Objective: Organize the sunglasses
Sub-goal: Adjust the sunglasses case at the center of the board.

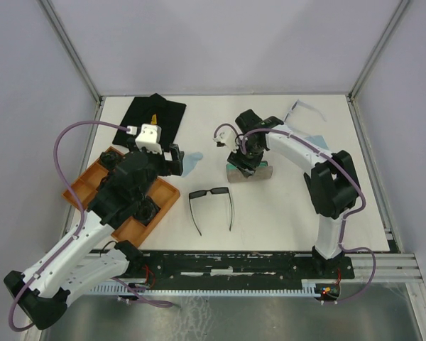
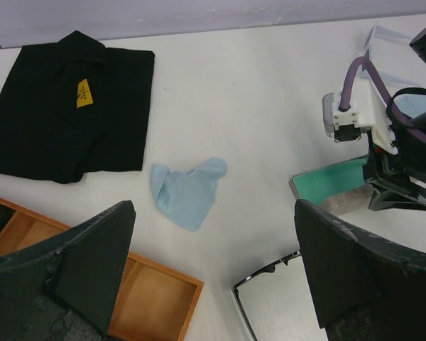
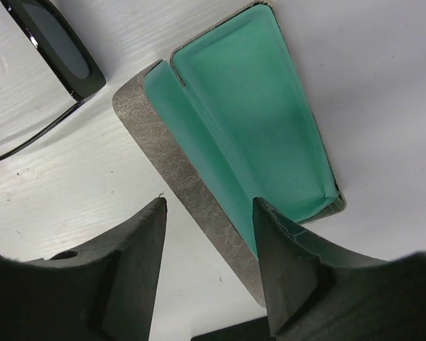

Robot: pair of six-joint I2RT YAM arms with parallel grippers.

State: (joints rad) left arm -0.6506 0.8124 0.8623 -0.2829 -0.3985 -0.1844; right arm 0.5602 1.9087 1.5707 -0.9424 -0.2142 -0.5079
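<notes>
Top external, two sunglasses, black pair (image 1: 209,192), pale pair (image 1: 305,107), one case (image 1: 263,172), left hand (image 2: 214,207) wide, right hand (image 3: 209,204) half-open

No legible writing
The yellow tag (image 2: 84,92) on the black folded garment (image 2: 50,121) carries print too small to read.

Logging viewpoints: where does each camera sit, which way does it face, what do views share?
Top external: above, behind the bases, facing down on the table; both arms show.
Left wrist: on the left arm, facing forward over a blue cloth; left end effector frames it.
Right wrist: facing down into the open case; right end effector straddles its wall.
Shared: case and black sunglasses, all three.
</notes>
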